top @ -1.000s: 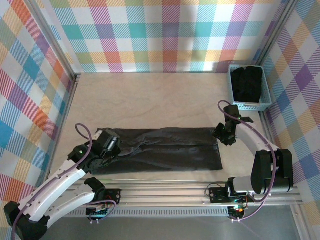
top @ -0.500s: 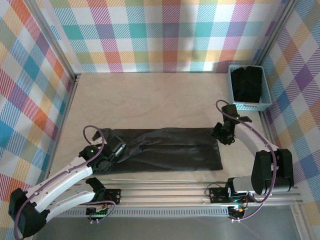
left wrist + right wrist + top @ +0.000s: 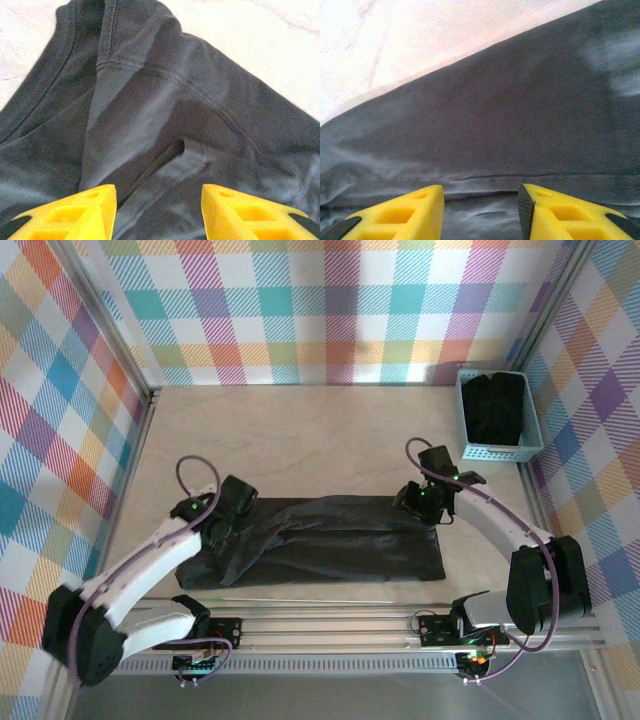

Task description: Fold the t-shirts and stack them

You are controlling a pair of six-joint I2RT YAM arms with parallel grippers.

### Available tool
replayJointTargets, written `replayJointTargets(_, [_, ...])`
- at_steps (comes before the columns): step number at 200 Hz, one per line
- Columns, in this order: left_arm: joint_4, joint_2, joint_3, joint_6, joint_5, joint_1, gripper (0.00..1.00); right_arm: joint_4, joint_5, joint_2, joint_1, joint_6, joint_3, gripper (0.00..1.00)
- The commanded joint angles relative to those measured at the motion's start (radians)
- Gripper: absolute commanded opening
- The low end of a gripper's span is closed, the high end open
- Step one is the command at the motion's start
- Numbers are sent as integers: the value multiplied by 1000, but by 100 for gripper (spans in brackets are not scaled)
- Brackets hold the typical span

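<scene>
One dark t-shirt (image 3: 330, 545) lies folded into a long strip across the near part of the table. My left gripper (image 3: 222, 532) hovers over its left end, where the collar and a sleeve seam (image 3: 150, 100) show. Its yellow fingers (image 3: 75, 212) stand apart with nothing between them (image 3: 159, 210). My right gripper (image 3: 415, 502) is over the strip's far right edge. Its jaws are open (image 3: 481, 210) just above a fold line in the fabric (image 3: 520, 125). More dark t-shirts (image 3: 497, 405) sit in the basket.
The light blue mesh basket (image 3: 470, 445) stands at the back right corner, close to the right arm. Bare beige tabletop (image 3: 300, 440) stretches behind the shirt. Checked walls close in the sides, and a metal rail (image 3: 330, 625) runs along the near edge.
My left gripper has opened and let go of the shirt's left end, and its arm has moved slightly toward the back. My right gripper has moved left onto the shirt's far right edge.
</scene>
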Motion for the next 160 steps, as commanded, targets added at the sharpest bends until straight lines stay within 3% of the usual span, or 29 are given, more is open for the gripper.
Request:
replayJointTargets(1, [165, 87, -4, 178, 205, 91, 47, 41, -89, -12, 28, -13, 13, 44])
replayJointTargets(42, [280, 164, -30, 195, 315, 118, 46, 21, -89, -69, 64, 4, 6, 46])
replayJointTargets(85, [296, 168, -90, 175, 300, 118, 39, 11, -78, -65, 64, 1, 24, 46])
replayJointTargets(122, [304, 161, -106, 173, 279, 118, 38, 7, -76, -54, 68, 5, 49, 46])
replayJointTargets(160, [327, 120, -129, 147, 309, 110, 11, 2, -61, -55, 69, 12, 47, 45])
